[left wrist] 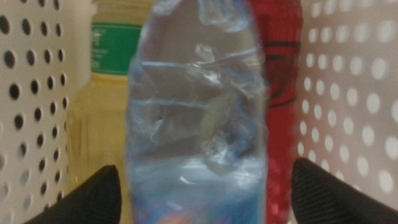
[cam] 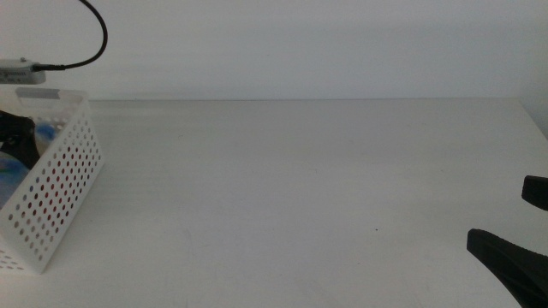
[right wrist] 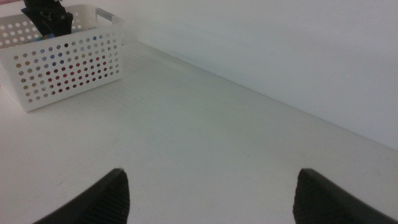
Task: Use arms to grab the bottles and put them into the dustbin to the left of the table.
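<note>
In the left wrist view I look down into the white perforated dustbin [left wrist: 25,93]. A clear water bottle [left wrist: 199,106] lies in the middle, between a yellow-liquid bottle with a green label [left wrist: 106,81] and a red bottle [left wrist: 280,62]. My left gripper [left wrist: 205,186] is open, with a jaw on each side of the water bottle and a small gap to it. The middle view has the dustbin [cam: 60,162] at the table's left edge, with the left gripper [cam: 17,137] inside it. My right gripper [cam: 497,216] waits open at the lower right, holding nothing.
The white table [cam: 291,188] stretches from the dustbin to the right gripper. A black cable [cam: 94,38] loops above the bin. The right wrist view shows the bin [right wrist: 68,62] far off with the left gripper [right wrist: 46,18] in it.
</note>
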Action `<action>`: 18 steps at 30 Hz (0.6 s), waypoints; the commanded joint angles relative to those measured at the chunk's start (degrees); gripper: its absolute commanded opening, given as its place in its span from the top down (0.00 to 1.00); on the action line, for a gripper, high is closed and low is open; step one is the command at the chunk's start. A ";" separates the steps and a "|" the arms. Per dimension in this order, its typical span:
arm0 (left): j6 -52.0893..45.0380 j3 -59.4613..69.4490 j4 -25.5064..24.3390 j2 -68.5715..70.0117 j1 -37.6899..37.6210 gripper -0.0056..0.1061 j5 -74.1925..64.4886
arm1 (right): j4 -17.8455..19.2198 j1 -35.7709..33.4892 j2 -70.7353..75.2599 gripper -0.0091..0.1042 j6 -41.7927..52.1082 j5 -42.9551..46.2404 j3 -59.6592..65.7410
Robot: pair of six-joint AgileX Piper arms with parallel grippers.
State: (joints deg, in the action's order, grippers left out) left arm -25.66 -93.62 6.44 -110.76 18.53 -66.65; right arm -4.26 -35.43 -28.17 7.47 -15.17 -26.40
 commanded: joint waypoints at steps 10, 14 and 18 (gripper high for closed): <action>5.52 -1.54 2.69 14.59 -6.48 0.17 -1.78 | 0.30 0.23 -0.52 0.30 0.51 4.14 -1.61; 6.41 0.78 4.90 19.67 -11.78 0.21 1.32 | 0.30 0.23 -0.52 0.30 0.51 4.14 -1.61; 6.15 7.39 7.57 26.29 -16.19 0.25 8.10 | 0.30 0.23 -0.52 0.30 0.51 4.14 -1.61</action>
State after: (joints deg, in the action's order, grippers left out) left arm -20.34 -86.75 11.95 -88.64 3.59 -62.90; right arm -4.26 -35.43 -28.17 7.47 -15.17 -26.40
